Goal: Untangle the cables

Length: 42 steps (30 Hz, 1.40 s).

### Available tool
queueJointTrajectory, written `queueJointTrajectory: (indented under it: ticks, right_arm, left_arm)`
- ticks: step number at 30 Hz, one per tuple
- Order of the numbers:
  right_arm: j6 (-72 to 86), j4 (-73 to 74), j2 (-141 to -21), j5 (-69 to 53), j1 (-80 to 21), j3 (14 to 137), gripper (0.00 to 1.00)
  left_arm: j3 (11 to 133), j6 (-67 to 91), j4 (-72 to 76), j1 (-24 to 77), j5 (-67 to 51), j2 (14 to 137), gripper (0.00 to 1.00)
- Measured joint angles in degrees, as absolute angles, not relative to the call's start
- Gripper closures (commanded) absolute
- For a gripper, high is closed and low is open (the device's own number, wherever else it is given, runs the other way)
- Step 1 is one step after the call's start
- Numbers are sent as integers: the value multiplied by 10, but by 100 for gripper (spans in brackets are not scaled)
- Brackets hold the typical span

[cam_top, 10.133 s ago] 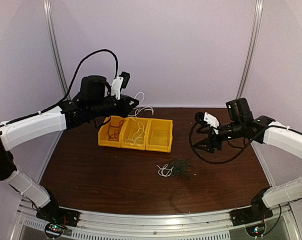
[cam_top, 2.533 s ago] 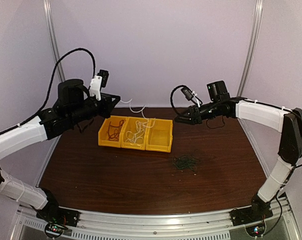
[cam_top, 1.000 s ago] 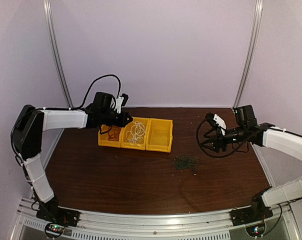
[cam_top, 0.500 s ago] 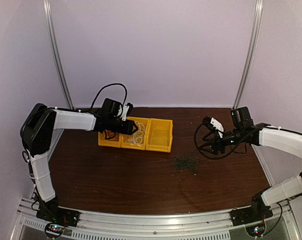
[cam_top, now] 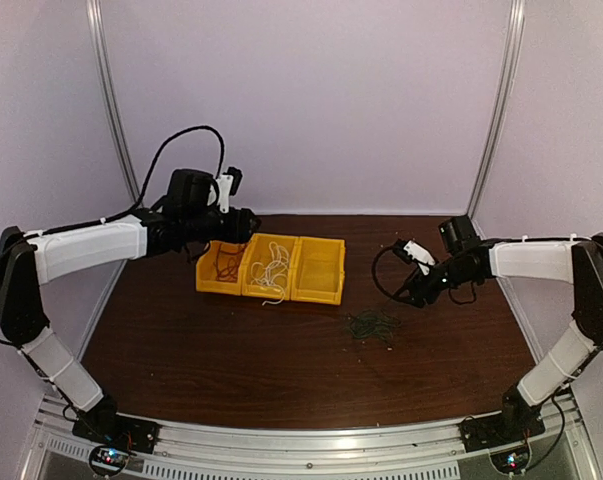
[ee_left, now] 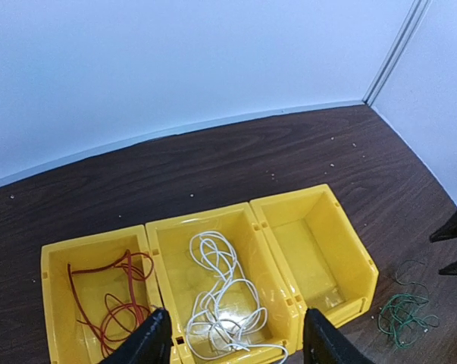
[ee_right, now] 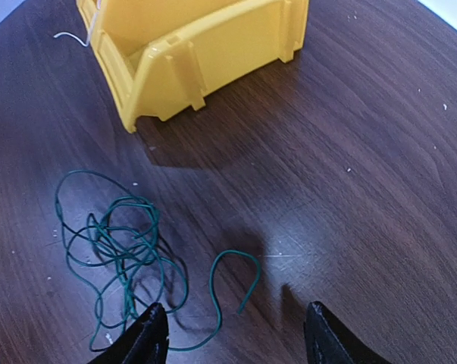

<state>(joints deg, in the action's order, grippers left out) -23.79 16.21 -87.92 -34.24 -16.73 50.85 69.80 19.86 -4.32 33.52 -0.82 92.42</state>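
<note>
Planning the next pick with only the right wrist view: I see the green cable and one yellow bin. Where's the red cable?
Observer: The red cable lies in the left bin.
Operator: And the white one?
Observer: The white cable is coiled in the middle bin.
Operator: Is the left gripper carrying anything?
Observer: No, the left gripper is open and empty above the bins.

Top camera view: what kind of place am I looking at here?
Most likely a robotics lab test cell: a left arm and a right arm mounted at the edge of a dark wooden table, plain walls on metal posts closing it in, and yellow bins.
</note>
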Motion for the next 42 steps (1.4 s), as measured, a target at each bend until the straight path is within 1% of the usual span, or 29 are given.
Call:
queueJointTrajectory:
  ticks: [3,6,8,10,11,16,18,20,23,27,28,31,36,39,42]
  right_arm:
    - [-226,164,-918,-319,-167,527,41]
    - [-220,167,-945,-305,-166,542,45]
    - [-215,169,-959,-300,-166,550,50]
    - [-211,169,-965,-298,-166,552,58]
    - [-208,170,-966,-297,-166,552,60]
    - [-206,171,-975,-297,-166,553,62]
    - [-206,171,-979,-297,-166,553,67]
    - [-205,171,-983,-297,-166,553,75]
    - [-207,172,-985,-299,-166,553,82]
    - [-208,172,-985,-305,-166,554,98]
    - [-208,172,-985,-308,-166,554,100]
    - [-210,172,-983,-315,-166,554,100]
    - [-213,207,-963,-348,-166,568,100]
    - [-214,244,-911,-380,-166,587,100]
    - [-220,278,-846,-404,-169,626,100]
  left_arm:
    - [679,198,-43,356,-6,901,42]
    - [662,198,-44,373,-6,898,42]
    - [650,198,-46,381,-6,898,42]
    - [643,199,-46,383,-6,898,43]
    - [640,199,-46,383,-6,898,43]
    - [633,199,-40,383,-9,897,43]
    - [631,201,-39,383,-11,896,43]
    - [630,201,-37,383,-12,896,43]
    - [625,201,-33,383,-13,896,43]
    - [615,203,-26,383,-16,894,47]
    - [612,203,-23,383,-18,894,48]
    - [601,204,-6,386,-31,894,47]
    - [562,189,80,411,-62,894,40]
    - [552,170,140,459,-68,902,39]
    - [553,153,232,510,-82,929,38]
